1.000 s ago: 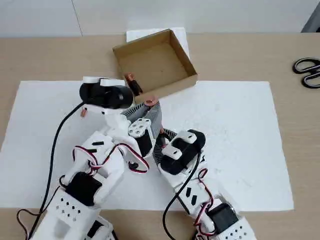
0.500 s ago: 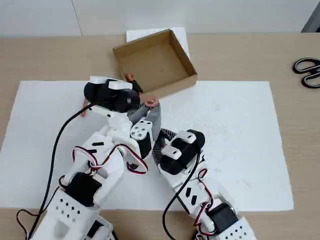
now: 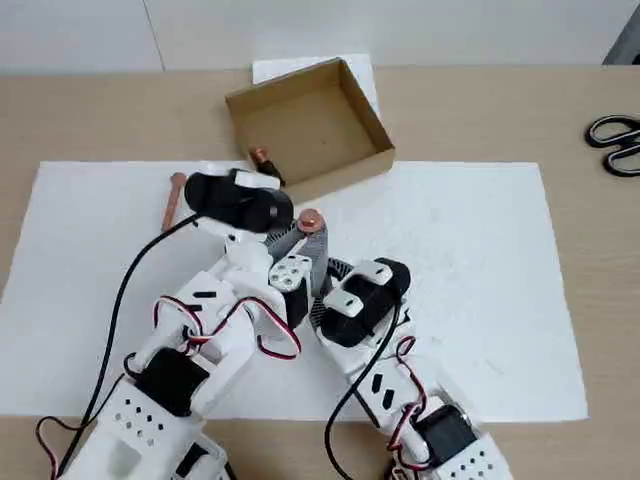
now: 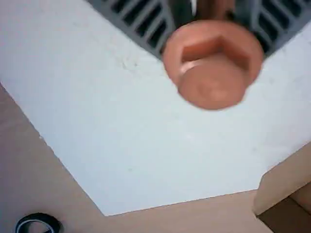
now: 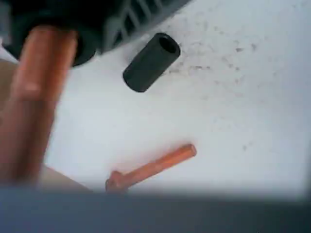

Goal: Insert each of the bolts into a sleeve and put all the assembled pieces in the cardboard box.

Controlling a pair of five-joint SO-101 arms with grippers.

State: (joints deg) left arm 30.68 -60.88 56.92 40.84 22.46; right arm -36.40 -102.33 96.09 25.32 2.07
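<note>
Paper (image 3: 480, 300) edge underlies cardboard box (image 3: 345, 172); bolt (image 3: 310, 220) near its wall.

Blurry copper bolt (image 5: 34, 97) up close; black sleeve (image 5: 151, 62) & 2nd bolt (image 5: 150, 167) lie apart on white paper (image 5: 233, 111).

The table (image 3: 90, 110) is of pale wood. A large white sheet (image 3: 470, 280) covers most of its near part. The cardboard box (image 3: 345, 176) stands at the far edge of this sheet, partly on a smaller white paper (image 3: 275, 70). Scissors (image 3: 615, 143) lie on bare wood, well apart. On the sheet lie a bolt (image 3: 172, 201) and a black sleeve (image 5: 151, 61), both flat.
</note>
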